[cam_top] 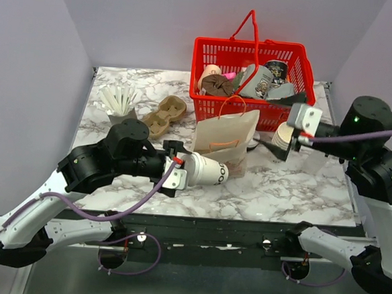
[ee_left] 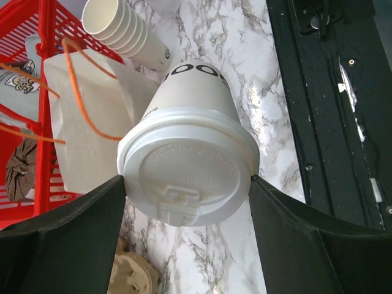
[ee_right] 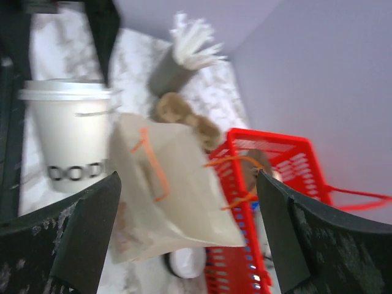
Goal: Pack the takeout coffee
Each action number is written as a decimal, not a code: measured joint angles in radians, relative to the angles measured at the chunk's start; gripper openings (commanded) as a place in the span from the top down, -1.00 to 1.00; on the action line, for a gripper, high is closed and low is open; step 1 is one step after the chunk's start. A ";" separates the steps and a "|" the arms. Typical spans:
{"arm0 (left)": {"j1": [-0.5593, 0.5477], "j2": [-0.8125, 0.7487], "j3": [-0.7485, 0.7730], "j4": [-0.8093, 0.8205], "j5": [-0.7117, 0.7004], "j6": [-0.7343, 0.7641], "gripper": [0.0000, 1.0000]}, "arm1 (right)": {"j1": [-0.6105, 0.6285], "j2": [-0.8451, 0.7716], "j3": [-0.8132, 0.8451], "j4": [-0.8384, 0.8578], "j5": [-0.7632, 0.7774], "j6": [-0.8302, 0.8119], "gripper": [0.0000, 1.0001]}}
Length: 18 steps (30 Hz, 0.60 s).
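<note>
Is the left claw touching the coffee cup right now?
Touching. In the left wrist view the left claw has both fingers pressed against the lid rim of the coffee cup, no gap either side.

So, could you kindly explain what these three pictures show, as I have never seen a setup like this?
This is a two-armed robot bolted to a marble table. The overhead view looks down from behind it; the other two come from cameras on each wrist, whose dark shapes at the edges are gripper fingers. The left gripper holds a lidded white paper coffee cup on its side, its lid facing that wrist camera. The right gripper hovers open beside a brown paper bag with orange handles. Also on the table: a red basket of odds and ends, a stack of lidless cups, a cardboard cup carrier and a holder of white sticks.
</note>
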 measured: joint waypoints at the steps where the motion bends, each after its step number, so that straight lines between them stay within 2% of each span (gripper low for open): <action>1: 0.002 -0.001 0.018 -0.020 0.000 -0.006 0.47 | -0.039 -0.005 0.000 0.014 0.000 0.005 -0.90; 2: 0.003 -0.002 0.034 -0.041 0.000 -0.007 0.58 | -0.093 0.006 0.006 0.042 -0.009 0.027 -0.87; 3: 0.005 -0.003 0.047 -0.063 0.000 -0.006 0.82 | -0.156 0.035 0.021 0.064 -0.026 0.047 -0.85; 5: 0.007 -0.008 0.069 -0.120 -0.001 0.002 1.00 | -0.254 0.148 0.098 0.084 -0.067 0.084 -0.80; 9: 0.007 -0.021 0.095 -0.229 -0.030 0.010 1.00 | -0.336 0.412 0.240 0.018 -0.133 0.040 -0.67; 12: 0.014 -0.024 0.135 -0.307 -0.062 0.018 1.00 | -0.341 0.561 0.252 -0.091 -0.156 -0.035 -0.65; 14: 0.017 -0.027 0.180 -0.356 -0.096 0.026 1.00 | -0.341 0.606 0.234 -0.160 -0.170 -0.084 -0.65; 18: 0.022 -0.066 0.250 -0.401 -0.193 0.035 1.00 | -0.341 0.594 0.194 -0.249 -0.202 -0.166 -0.65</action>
